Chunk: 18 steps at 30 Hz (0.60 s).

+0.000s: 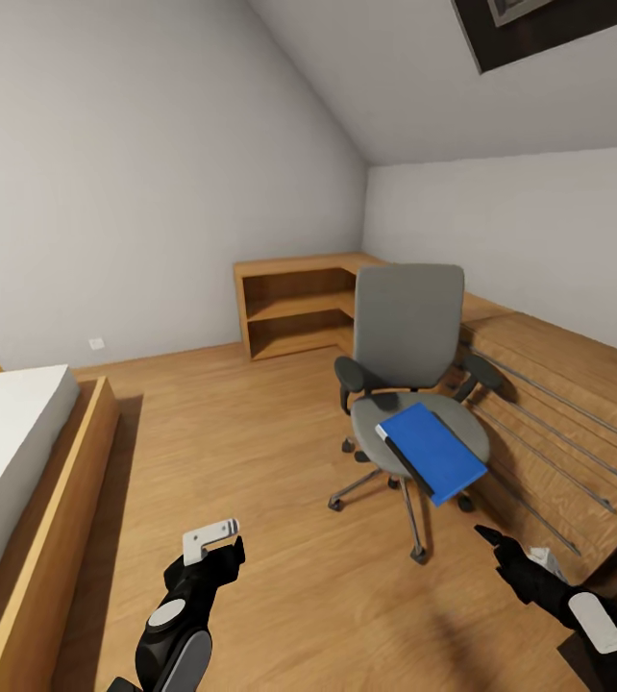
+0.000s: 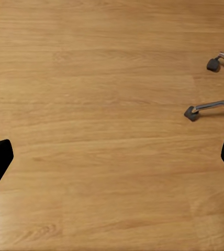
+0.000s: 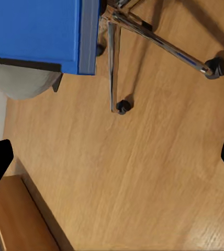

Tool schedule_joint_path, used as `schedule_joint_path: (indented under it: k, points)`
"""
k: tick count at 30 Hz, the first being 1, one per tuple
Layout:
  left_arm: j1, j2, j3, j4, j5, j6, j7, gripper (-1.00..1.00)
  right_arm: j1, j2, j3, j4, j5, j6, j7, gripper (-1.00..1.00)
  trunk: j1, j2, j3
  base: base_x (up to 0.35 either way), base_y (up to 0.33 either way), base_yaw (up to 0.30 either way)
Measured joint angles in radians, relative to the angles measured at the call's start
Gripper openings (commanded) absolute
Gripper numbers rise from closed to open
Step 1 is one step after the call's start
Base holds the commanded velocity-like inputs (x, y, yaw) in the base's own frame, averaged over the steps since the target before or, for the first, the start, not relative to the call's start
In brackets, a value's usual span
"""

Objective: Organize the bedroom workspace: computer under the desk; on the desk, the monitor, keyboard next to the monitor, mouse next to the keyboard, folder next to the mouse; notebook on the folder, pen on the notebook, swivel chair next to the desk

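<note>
The light wood floor (image 1: 280,452) runs from wall to wall, its planks bare over most of the room. The swivel chair (image 1: 407,384) stands on it on a chrome star base with black casters; in the left wrist view two caster tips rest on the planks, and in the right wrist view more legs spread over them. The grey seat carries a blue folder (image 1: 433,452), lying flat and jutting past the front edge. At the left a low wooden bed (image 1: 49,509) sits on the floor with a white mattress (image 1: 1,452) on top. In the far corner a wooden shelf unit (image 1: 294,308) stands on the floor against the walls.
</note>
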Motion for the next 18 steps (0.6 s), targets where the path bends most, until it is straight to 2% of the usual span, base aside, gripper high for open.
schedule_joint_path:
  k: [3, 10, 18]
  points:
    - [0.000, 0.000, 0.001, 0.000, 0.000, 0.000, 0.000, 1.00, -0.002, -0.012, 0.000, 0.005, -0.012, 0.004, -0.001, 1.00, 0.012, -0.021, -0.009, 0.000, 0.000, 0.000]
    - [0.000, 0.000, 0.000, 0.002, 0.000, 0.000, 0.000, 1.00, -0.003, -0.018, 0.000, 0.004, -0.012, -0.008, -0.006, 1.00, 0.038, -0.070, -0.031, 0.000, 0.000, 0.000]
    - [0.000, -0.001, 0.000, 0.004, 0.000, 0.000, 0.000, 1.00, -0.004, -0.018, -0.002, 0.005, -0.018, -0.069, -0.009, 1.00, 0.069, -0.126, -0.056, 0.000, 0.000, 0.000]
